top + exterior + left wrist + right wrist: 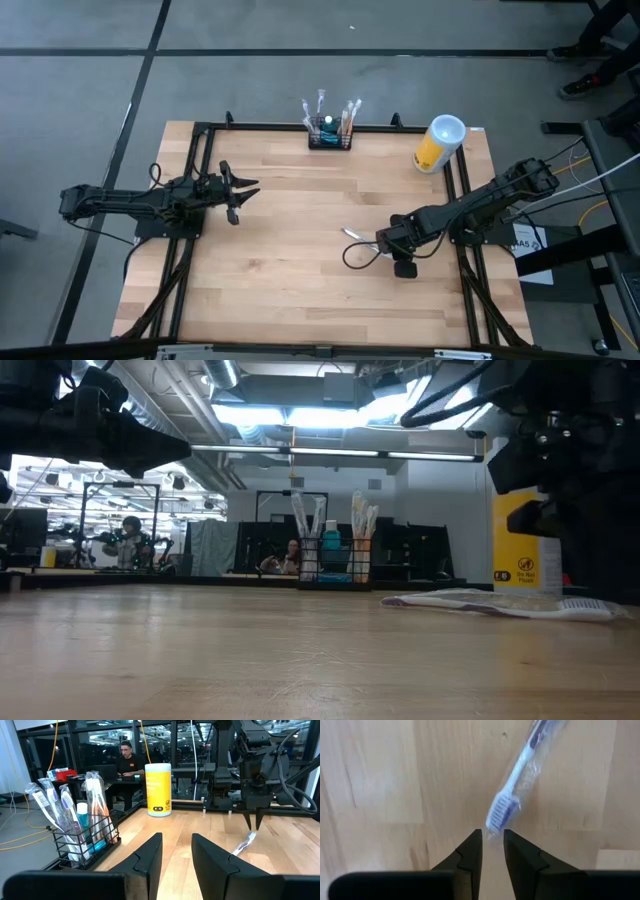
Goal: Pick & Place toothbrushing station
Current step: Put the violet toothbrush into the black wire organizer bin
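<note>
Left gripper (243, 195): centre left in the high view; we see its fingers apart, empty.
Black wire rack station (329, 135): top centre, already holding brushes.
Wrapped blue-and-white toothbrush (356, 236): on the wood, not yet lifted.
Right gripper (378, 240): centre right, pointing down at the brush end; fingers narrowly apart, gripping nothing that we can see.
Remaining: we judge grasp and carry to the rack.

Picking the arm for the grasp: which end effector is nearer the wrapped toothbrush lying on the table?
Right. The right end effector hangs just above the wrapped toothbrush, fingers slightly apart at its head end. The left end effector waits across the table, well away.
</note>
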Controlling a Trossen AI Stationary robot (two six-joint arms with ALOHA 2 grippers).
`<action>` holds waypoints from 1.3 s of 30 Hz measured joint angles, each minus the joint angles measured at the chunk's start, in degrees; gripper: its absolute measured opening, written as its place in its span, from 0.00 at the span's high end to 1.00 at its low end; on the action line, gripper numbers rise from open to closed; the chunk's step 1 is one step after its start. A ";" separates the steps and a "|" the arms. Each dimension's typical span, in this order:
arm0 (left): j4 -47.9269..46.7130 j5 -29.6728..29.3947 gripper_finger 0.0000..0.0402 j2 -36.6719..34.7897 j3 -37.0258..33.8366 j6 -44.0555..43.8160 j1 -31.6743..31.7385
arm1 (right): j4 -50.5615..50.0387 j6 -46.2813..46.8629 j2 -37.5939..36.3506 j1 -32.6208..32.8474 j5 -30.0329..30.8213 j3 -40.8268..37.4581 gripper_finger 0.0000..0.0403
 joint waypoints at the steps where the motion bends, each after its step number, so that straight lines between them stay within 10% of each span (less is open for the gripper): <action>1: 0.00 0.00 0.75 0.00 0.00 0.00 0.01 | 0.13 0.39 0.13 0.00 0.13 0.00 0.80; 22: 0.00 0.00 0.75 0.00 0.00 0.00 0.00 | 2.23 4.19 6.82 2.71 1.24 0.32 0.80; 39: 0.00 0.01 0.75 0.01 0.00 0.00 0.00 | 1.73 8.61 3.60 3.21 0.27 10.29 0.99</action>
